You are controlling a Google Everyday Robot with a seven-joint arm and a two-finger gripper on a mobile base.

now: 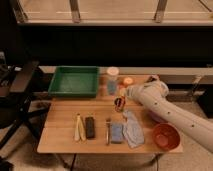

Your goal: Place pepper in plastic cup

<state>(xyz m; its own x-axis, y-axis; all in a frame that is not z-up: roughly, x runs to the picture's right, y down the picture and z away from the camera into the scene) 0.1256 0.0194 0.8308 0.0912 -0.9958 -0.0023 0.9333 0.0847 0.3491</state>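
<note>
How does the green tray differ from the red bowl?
The green tray is rectangular, the red bowl round. The tray is larger. The tray sits back left, the bowl front right. Both are open containers on the table. The tool is between them.

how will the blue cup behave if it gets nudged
The blue cup looks like thin translucent plastic, so probably light. Standing upright and taller than wide, it may tip or slide. The tool hangs close by, nearer the camera.
</note>
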